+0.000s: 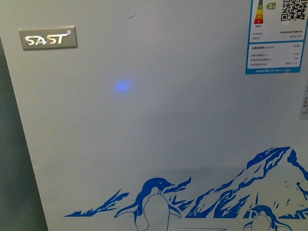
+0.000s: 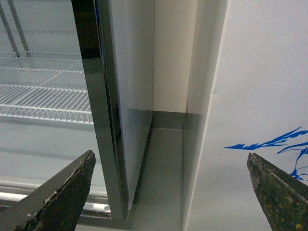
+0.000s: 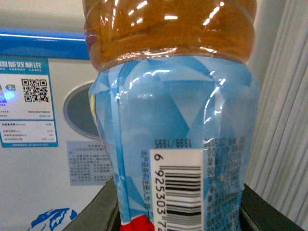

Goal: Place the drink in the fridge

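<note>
The fridge (image 1: 144,125) fills the front view: a white wall with a SAST badge (image 1: 47,38) and a blue penguin-and-mountain graphic (image 1: 202,202). No arm shows there. In the right wrist view my right gripper (image 3: 179,211) is shut on the drink (image 3: 173,120), a bottle of amber liquid with a light blue label, a barcode and a bit of red; the fridge's white front (image 3: 43,159) with its blue rim stands behind. In the left wrist view my left gripper (image 2: 175,192) is open and empty, its fingertips (image 2: 67,192) wide apart beside the fridge's white side (image 2: 255,96).
A tall glass-door cabinet (image 2: 96,96) with white wire shelves (image 2: 43,91) stands beside the fridge, with a narrow gap (image 2: 163,159) between them. An energy label with a QR code (image 1: 276,36) is on the fridge front. Pale vertical slats (image 3: 284,106) are beside the bottle.
</note>
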